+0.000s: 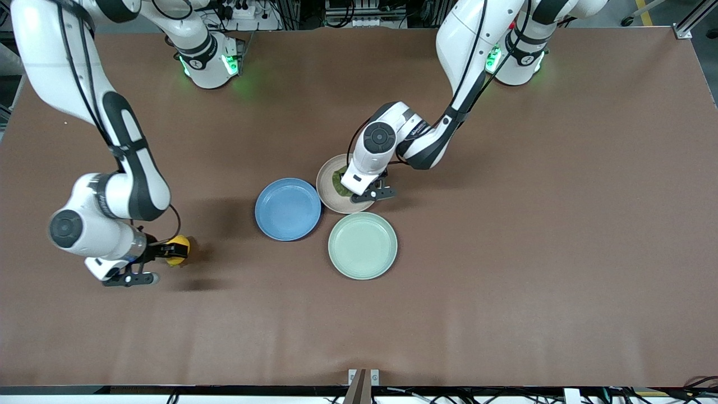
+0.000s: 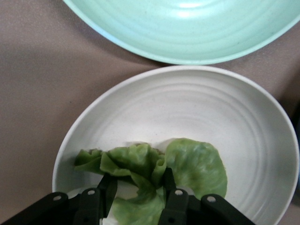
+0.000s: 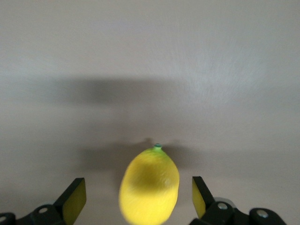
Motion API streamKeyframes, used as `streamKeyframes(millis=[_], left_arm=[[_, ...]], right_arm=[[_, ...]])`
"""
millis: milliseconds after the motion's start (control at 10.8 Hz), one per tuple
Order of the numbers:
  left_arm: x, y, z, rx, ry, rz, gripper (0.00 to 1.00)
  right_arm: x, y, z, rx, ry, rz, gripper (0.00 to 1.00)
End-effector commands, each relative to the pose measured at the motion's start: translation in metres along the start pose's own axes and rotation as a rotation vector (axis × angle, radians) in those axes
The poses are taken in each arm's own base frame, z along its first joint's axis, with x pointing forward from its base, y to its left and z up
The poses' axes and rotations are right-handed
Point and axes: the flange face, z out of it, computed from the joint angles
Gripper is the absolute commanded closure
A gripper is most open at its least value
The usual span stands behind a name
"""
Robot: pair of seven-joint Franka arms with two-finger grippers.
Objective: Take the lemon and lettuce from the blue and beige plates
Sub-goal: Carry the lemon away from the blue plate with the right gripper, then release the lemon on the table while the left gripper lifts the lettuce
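The left pincer (image 2: 136,199) was closing around the lettuce (image 2: 154,176) on the beige plate (image 2: 225,112); limp and thin, it probably needed a bunched-fold grip. The right pincer (image 3: 138,199) stood apart around the smooth, likely slippery lemon (image 3: 149,190) over the bench (image 1: 505,280).

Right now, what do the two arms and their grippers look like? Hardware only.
Both arms have glossy white shells with black joint bands and round dark caps at the wrist joints. Black cables run along the links. Green lights glow at both bases. The left gripper and right gripper are black two-finger units with visible screw heads; the right gripper's pads look yellowish.
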Motion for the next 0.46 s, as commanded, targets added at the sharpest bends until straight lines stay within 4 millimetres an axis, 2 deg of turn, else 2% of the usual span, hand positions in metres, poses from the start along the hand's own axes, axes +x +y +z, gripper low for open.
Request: streamKeyframes(millis=[0,185,277,369], left_arm=[[0.007,-0.003,-0.018,0.012,0.008,-0.031,0.61],[0.012,-0.007,-0.028,0.025,0.001,-0.041,0.83],[0.017,-0.010,-0.036,0.028,0.001,-0.045,0.97],[0.025,-0.016,-0.047,0.038,-0.002,-0.051,1.00]], right_arm=[[0.004,0.003,-0.084,0.012,-0.018,-0.010,0.00],[0.001,0.023,-0.149,0.013,-0.009,0.018,0.00],[-0.005,0.031,-0.176,0.019,-0.005,0.031,0.00],[-0.012,0.027,-0.203,0.019,0.029,0.027,0.00]])
